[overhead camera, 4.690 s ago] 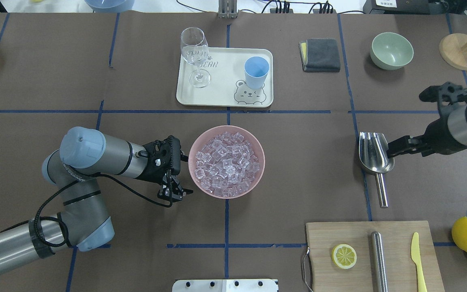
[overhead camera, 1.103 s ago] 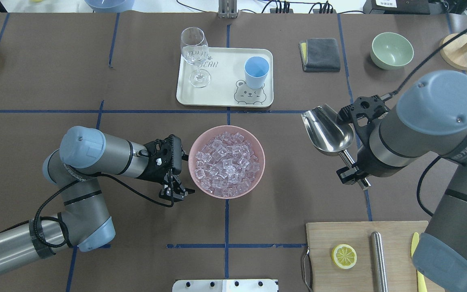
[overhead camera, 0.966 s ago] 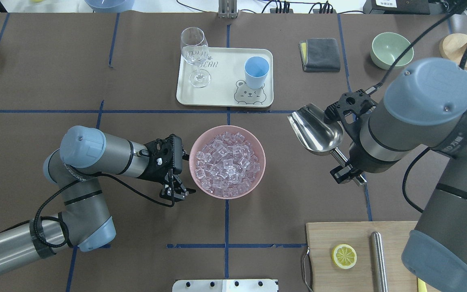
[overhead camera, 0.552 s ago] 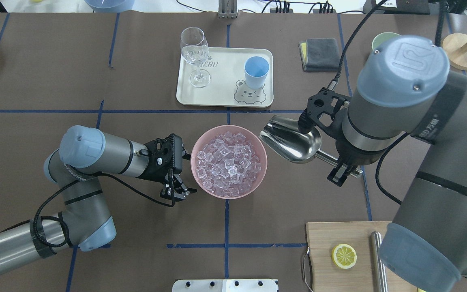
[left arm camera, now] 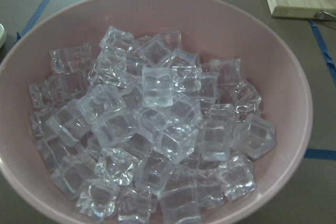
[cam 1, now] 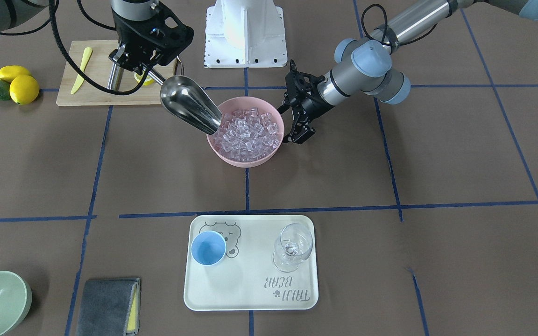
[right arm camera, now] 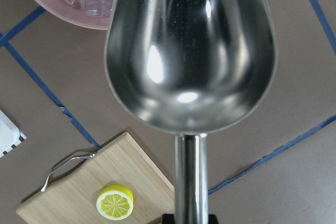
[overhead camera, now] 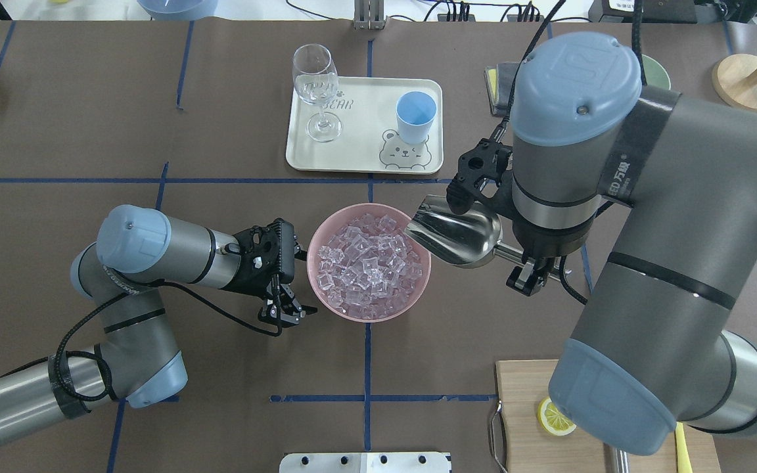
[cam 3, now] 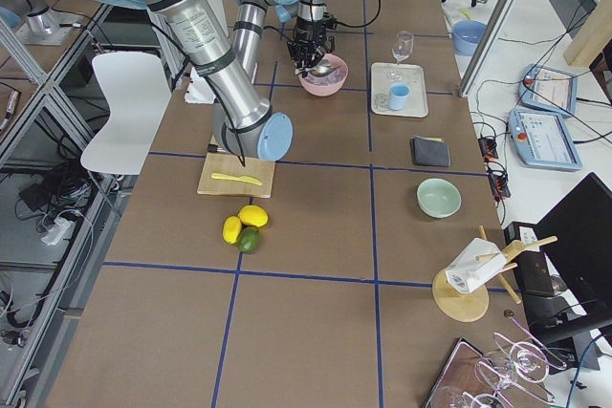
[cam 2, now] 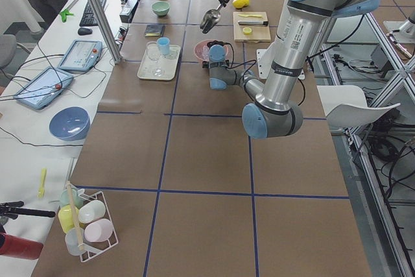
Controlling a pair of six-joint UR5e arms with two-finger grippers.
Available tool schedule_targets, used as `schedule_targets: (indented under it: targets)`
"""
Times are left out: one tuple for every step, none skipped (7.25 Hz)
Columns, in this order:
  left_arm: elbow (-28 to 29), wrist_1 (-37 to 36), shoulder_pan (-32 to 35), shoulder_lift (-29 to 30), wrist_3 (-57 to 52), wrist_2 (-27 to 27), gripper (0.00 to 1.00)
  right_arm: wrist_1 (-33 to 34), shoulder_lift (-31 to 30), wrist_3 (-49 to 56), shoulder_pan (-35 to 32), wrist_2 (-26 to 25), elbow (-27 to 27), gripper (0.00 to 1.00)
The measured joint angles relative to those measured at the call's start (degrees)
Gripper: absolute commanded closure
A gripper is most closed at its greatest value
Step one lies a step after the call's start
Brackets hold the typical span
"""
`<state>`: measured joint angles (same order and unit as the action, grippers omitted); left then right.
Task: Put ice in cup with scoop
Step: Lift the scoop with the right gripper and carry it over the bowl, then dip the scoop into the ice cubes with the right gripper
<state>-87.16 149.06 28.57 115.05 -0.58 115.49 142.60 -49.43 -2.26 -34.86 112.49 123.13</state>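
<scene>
Two arms show in the front-facing view. The right end effector [cam 1: 140, 70] is clamped on the thin handle of the scoop [cam 1: 189, 108]. The scoop tilts down with its lip at the rim of the pink bowl [cam 1: 245, 162], on the side toward the cutting board [cam 1: 87, 95]. Whether the lip touches the ice [cam 1: 250, 130] heaped in the bowl I cannot tell. The left end effector [cam 1: 299, 134] hangs just beside the bowl's opposite rim, and it is open. Well apart from the bowl, the cup [cam 1: 208, 248] stands upright and empty on a pale tray [cam 1: 250, 298], near a stemmed glass [cam 1: 292, 252]. From overhead, the scoop's trough lies between the bowl and the right wrist, its mouth overlapping the bowl's edge. The cup sits at the bear drawing on the tray, on the far part of the surface [overhead camera: 89, 131]. Both side views show these things too small to add detail. The left wrist camera looks down into the bowl, piled with clear cubes. The right wrist camera looks along the handle into the scoop's trough, which is shiny and empty. The bowl's edge lies beyond the scoop's lip, and a lemon slice [right arm camera: 114, 203] lies on the board.
</scene>
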Motion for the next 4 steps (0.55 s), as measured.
schedule_targets:
  targets:
    - [0.1,0.0,0.0,-0.2,-0.1,0.0,0.00,0.2,0.6,0.0,0.2,0.1,-0.7,1.00]
    - [0.2,0.0,0.0,-0.4,-0.2,0.0,0.00,0.4,1.5,0.1,0.5,0.2,-1.8,1.00]
    - [0.2,0.0,0.0,-0.5,-0.3,0.0,0.00,2.2,3.1,0.1,0.8,0.3,-3.2,1.00]
    - [0.2,0.0,0.0,-0.5,-0.3,0.0,0.00,5.7,5.5,0.1,1.3,0.4,-4.6,1.00]
